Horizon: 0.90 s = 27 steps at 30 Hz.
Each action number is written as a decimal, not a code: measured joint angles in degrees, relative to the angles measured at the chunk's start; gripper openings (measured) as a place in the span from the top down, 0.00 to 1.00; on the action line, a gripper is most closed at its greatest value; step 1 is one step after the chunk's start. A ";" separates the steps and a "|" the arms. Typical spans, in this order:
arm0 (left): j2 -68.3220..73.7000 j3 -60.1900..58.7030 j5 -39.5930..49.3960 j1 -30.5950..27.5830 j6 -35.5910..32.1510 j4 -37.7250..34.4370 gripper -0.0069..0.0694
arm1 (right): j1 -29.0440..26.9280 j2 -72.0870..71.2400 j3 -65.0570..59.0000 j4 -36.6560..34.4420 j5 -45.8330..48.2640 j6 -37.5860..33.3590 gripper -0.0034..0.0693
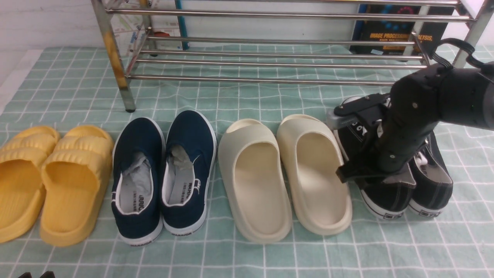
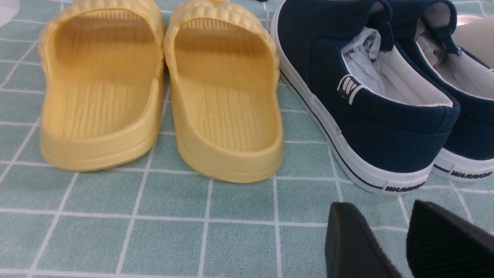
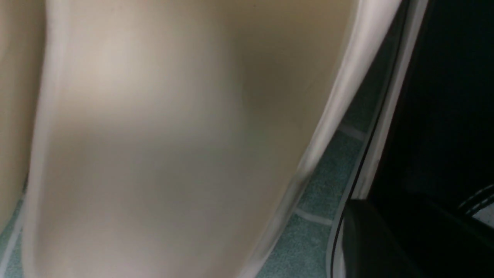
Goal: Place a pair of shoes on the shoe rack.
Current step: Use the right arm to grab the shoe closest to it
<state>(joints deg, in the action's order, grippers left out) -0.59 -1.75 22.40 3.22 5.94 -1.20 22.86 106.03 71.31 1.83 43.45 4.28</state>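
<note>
slip-ons [image 2: 386, 135] say "warrior" (shoe rack [image 1: 270, 80] beyond)

The whole surface is being covered by a pale green cloth [image 1: 247, 258] crossed with thin white grid lines, and its nubby weave is being shown close up in the left wrist view. At the far left a pale bare strip [image 1: 9, 81] is being left uncovered. The back is being closed off by a white wall [image 1: 46, 23]. Before it, a dark poster [image 1: 389, 33] with orange lettering is being shown at the right, a map-like printed sheet [image 1: 133, 29] and a teal pole [image 1: 180, 23] at the left. Soft, even light is being cast.
</note>
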 joint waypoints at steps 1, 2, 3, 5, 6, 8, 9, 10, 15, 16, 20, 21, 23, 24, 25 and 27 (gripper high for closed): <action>0.00 0.00 0.00 0.00 0.00 0.00 0.60 | 0.00 -0.01 0.00 0.00 0.00 0.00 0.70; 0.00 0.00 0.00 0.00 0.00 0.00 0.60 | 0.00 -0.38 0.07 0.00 0.00 -0.04 0.81; 0.00 0.00 0.00 0.00 0.00 0.00 0.60 | 0.03 -0.56 0.36 -0.14 0.30 0.07 0.86; 0.00 0.00 0.00 0.00 0.00 0.00 0.60 | 0.03 -1.14 1.24 -0.56 1.66 0.86 0.92; 0.00 0.00 0.00 0.00 0.00 0.00 0.60 | 0.03 -1.55 2.18 -0.71 3.12 1.48 0.93; 0.00 0.00 0.00 0.00 0.00 0.00 0.60 | 0.03 -2.61 3.77 -0.84 5.33 1.89 0.92; 0.00 0.00 0.00 0.00 0.00 0.00 0.60 | 0.03 -3.13 4.60 -0.65 6.44 2.07 0.90; 0.00 0.00 0.00 0.00 0.00 0.00 0.60 | 0.03 -3.13 4.74 -0.65 6.64 2.09 0.90; 0.00 0.00 0.00 0.00 0.00 0.00 0.60 | 0.03 -4.26 6.15 1.69 8.54 2.79 0.63; 0.00 0.00 0.00 0.00 0.00 0.00 0.60 | 0.03 -4.26 6.15 1.75 8.67 3.46 0.50; 0.00 0.00 0.00 0.00 0.00 0.00 0.60 | 0.03 -3.33 6.15 1.24 8.77 5.02 0.21; 0.00 0.00 0.00 0.00 0.00 0.00 0.60 | 0.03 -2.90 6.15 1.24 8.85 5.31 0.16; 0.00 0.00 0.00 0.00 0.00 0.00 0.60 | 0.03 -2.21 6.15 1.00 8.85 5.85 0.12; 0.00 0.00 0.00 0.00 0.00 0.00 0.60 | 0.03 -1.18 6.15 0.40 8.91 6.47 0.10; 0.00 0.00 0.00 0.00 0.00 0.00 0.60 | 0.03 -0.61 6.15 -0.18 8.91 6.58 0.10; 0.00 0.00 0.00 0.00 0.00 0.00 0.60 | 0.03 0.65 6.03 -1.83 8.80 6.53 0.16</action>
<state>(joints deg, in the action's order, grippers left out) -0.59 -1.75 22.40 3.22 5.94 -1.20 22.89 106.67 77.34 0.00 52.26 10.81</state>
